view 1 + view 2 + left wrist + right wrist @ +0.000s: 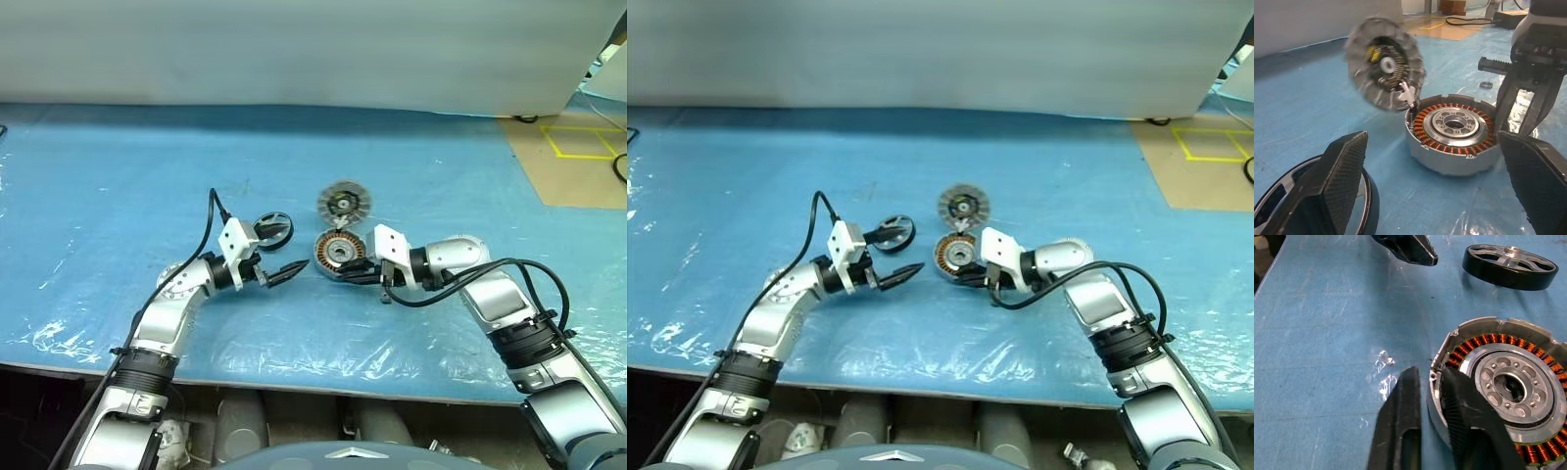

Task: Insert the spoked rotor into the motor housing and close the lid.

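The rotor (273,228) is lying flat on the blue-covered table (118,186), uninserted, just beyond the left gripper (290,274), whose fingers (1342,183) are being held wide apart with nothing between them. The housing (339,255) is sitting to the right of that gripper, between the two grippers, its copper windings being left exposed. The lid (344,204) is being shown just behind the housing, close to its rim, tilted up in the left wrist view. The right gripper (1432,404) is being pressed at the housing's near rim, one finger outside the wall and one over it, the fingers being narrowly parted across that rim.
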### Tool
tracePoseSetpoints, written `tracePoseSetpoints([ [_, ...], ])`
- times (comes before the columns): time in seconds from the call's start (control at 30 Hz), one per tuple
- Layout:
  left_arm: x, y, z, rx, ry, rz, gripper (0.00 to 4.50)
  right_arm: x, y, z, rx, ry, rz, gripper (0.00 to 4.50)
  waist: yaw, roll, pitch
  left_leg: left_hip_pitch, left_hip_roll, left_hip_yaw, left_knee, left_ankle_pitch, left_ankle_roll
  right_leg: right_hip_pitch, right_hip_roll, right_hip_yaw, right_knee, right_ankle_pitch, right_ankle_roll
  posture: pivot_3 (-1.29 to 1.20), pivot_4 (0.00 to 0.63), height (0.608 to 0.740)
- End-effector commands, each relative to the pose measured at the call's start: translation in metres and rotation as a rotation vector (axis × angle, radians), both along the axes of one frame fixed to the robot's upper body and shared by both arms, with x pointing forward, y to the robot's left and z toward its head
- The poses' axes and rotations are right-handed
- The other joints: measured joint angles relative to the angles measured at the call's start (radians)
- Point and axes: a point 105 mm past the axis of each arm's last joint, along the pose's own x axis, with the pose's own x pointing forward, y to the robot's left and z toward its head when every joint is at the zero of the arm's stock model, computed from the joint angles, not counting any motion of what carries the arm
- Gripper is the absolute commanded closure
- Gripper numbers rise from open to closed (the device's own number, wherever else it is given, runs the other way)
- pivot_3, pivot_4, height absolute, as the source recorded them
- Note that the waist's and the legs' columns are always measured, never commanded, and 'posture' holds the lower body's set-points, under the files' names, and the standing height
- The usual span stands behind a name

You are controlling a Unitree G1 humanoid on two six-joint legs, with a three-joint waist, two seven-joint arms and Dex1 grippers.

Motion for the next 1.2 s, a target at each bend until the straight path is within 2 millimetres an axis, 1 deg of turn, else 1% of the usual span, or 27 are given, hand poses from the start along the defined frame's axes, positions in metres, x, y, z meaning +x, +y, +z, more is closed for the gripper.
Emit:
tracePoseSetpoints([
  [0.03, -0.005, -0.009, 0.004, -0.002, -0.014, -0.05, 0.0, 0.005, 0.001, 0.035, 0.153, -0.077, -0.064, 2.49, 0.0, 0.0, 0.0, 0.0, 0.0, 0.0, 0.0, 0.0, 0.0, 0.0, 0.0, 0.0, 0.0, 0.0, 0.0, 0.0, 0.15, 0.74],
  [0.07, -0.005, -0.012, 0.004, -0.004, -0.012, -0.061, 0.0, 0.004, 0.0, 0.044, 0.202, -0.076, -0.075, 2.21, 0.002, 0.0, 0.0, 0.0, 0.0, 0.0, 0.0, 0.0, 0.0, 0.0, 0.0, 0.0, 0.0, 0.0, 0.0, 0.0, 0.15, 0.74],
  [0.13, -0.002, -0.019, 0.005, -0.009, -0.008, -0.095, 0.0, 0.003, -0.007, 0.061, 0.27, -0.102, -0.118, 2.21, 0.004, 0.001, 0.0, 0.0, 0.0, 0.0, 0.0, 0.0, 0.0, 0.0, 0.0, 0.0, 0.0, 0.0, 0.0, 0.0, 0.15, 0.74],
  [0.27, 0.005, -0.034, 0.007, -0.017, -0.006, -0.174, 0.0, -0.002, -0.032, 0.071, 0.286, -0.133, -0.222, 2.21, 0.019, 0.0, 0.0, 0.0, 0.0, 0.0, 0.0, 0.0, 0.0, 0.0, 0.0, 0.0, -0.001, 0.0, 0.0, 0.0, 0.15, 0.74],
  [0.33, 0.007, -0.042, 0.009, -0.021, -0.01, -0.216, 0.0, -0.002, -0.046, 0.076, 0.298, -0.167, -0.299, 2.21, 0.024, 0.001, 0.0, 0.0, 0.0, 0.0, 0.0, 0.0, 0.0, 0.001, 0.0, 0.0, -0.001, 0.0, 0.001, 0.0, 0.15, 0.74],
  [0.4, 0.009, -0.052, 0.012, -0.033, -0.009, -0.264, 0.0, 0.001, -0.064, 0.077, 0.299, -0.202, -0.416, 2.21, 0.024, 0.001, 0.0, 0.0, -0.001, 0.0, 0.0, 0.0, 0.0, 0.0, 0.0, 0.0, -0.001, 0.0, 0.001, 0.0, 0.15, 0.74],
  [0.5, 0.01, -0.063, 0.009, -0.028, -0.002, -0.323, 0.0, 0.004, -0.093, 0.066, 0.217, -0.258, -0.592, 2.21, 0.03, 0.001, 0.0, 0.0, -0.001, 0.0, -0.001, 0.0, 0.0, 0.001, 0.0, 0.001, -0.001, 0.0, 0.001, 0.0, 0.15, 0.74],
  [0.6, 0.011, -0.068, 0.008, -0.033, 0.007, -0.36, 0.0, 0.003, -0.11, 0.057, 0.201, -0.26, -0.729, 2.21, 0.027, 0.001, 0.0, 0.001, -0.002, 0.0, -0.001, 0.0, 0.0, 0.001, 0.0, 0.001, -0.002, 0.0, 0.001, 0.0, 0.15, 0.74],
  [0.63, 0.011, -0.07, 0.008, -0.036, 0.009, -0.368, 0.0, 0.002, -0.114, 0.055, 0.196, -0.257, -0.752, 2.21, 0.026, 0.001, 0.0, 0.001, -0.002, 0.0, -0.001, 0.0, 0.0, 0.001, 0.0, 0.001, -0.002, 0.001, 0.002, 0.0, 0.15, 0.74],
  [0.73, 0.011, -0.069, 0.007, -0.028, 0.013, -0.388, 0.0, -0.003, -0.12, 0.037, 0.187, -0.185, -0.822, 2.21, 0.027, 0.001, 0.0, 0.001, -0.002, 0.0, -0.002, 0.0, 0.0, 0.001, 0.0, 0.001, -0.002, 0.001, 0.003, 0.0, 0.15, 0.74],
  [0.83, 0.013, -0.062, 0.009, -0.03, 0.017, -0.388, 0.0, -0.007, -0.126, 0.019, 0.189, -0.106, -0.879, 2.21, 0.028, 0.001, 0.0, 0.001, -0.003, 0.0, -0.002, 0.0, 0.0, 0.001, 0.0, 0.001, -0.002, 0.001, 0.003, 0.0, 0.15, 0.74],
  [0.93, 0.01, -0.055, 0.01, -0.035, 0.034, -0.399, 0.0, -0.008, -0.131, 0.004, 0.186, -0.043, -0.92, 2.21, 0.027, 0.002, 0.0, 0.001, -0.004, 0.0, -0.003, 0.0, 0.0, 0.001, -0.001, 0.001, -0.002, 0.0, 0.002, 0.0, 0.15, 0.74],
  [1.03, 0.005, -0.051, 0.01, -0.03, 0.034, -0.407, 0.0, -0.007, -0.143, -0.01, 0.118, -0.036, -0.957, 2.21, 0.028, 0.002, 0.0, 0.001, -0.004, 0.0, -0.003, 0.0, 0.0, 0.001, -0.001, 0.001, -0.002, 0.0, 0.002, 0.0, 0.15, 0.74],
  [1.2, 0.002, -0.042, 0.008, -0.023, 0.039, -0.377, 0.0, -0.005, -0.156, -0.025, 0.082, -0.008, -1.011, 2.21, 0.028, 0.002, 0.0, 0.001, -0.005, 0.0, -0.003, 0.0, 0.0, 0.001, -0.002, 0.001, -0.003, 0.0, 0.002, 0.0, 0.15, 0.74],
])
